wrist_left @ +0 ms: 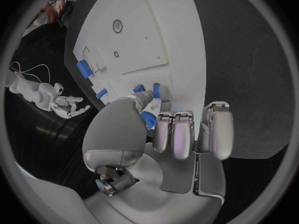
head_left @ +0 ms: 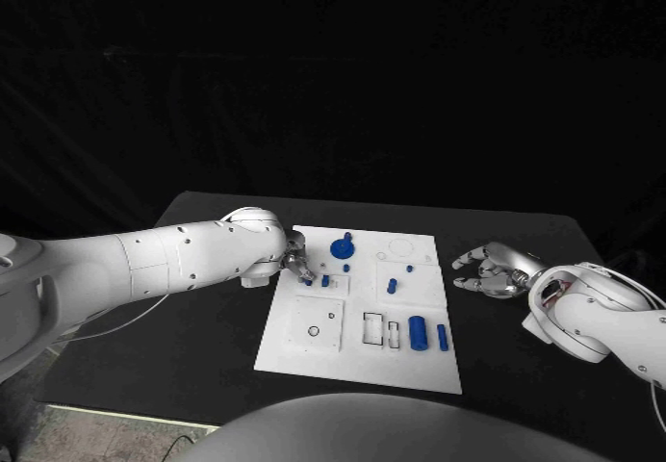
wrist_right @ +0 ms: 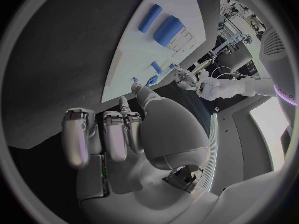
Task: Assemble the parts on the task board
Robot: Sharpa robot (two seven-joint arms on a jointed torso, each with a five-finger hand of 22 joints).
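Table: black table (head_left: pixel 208 346), dark backdrop seen behind it.
Task board: white task board (head_left: pixel 322 346) lain mid-table, slots and holes seen in it.
Parts: blue parts (head_left: pixel 418 328) lain on the board; a round one (head_left: pixel 343 249) near the far edge, small pegs (head_left: pixel 393 285) mid-board.
Left hand: left hand (head_left: pixel 295 265) set at the board's left edge, fingertips (wrist_left: pixel 144 97) closed on a small blue part (wrist_left: pixel 148 119).
Right hand: right hand (head_left: pixel 490 272) held off the board, just beside its right edge; fingers (wrist_right: pixel 112 139) curled loosely, apart, nothing held.

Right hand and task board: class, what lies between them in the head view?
Only bare black table. In the head view the right hand hovers off the task board, nothing between them.
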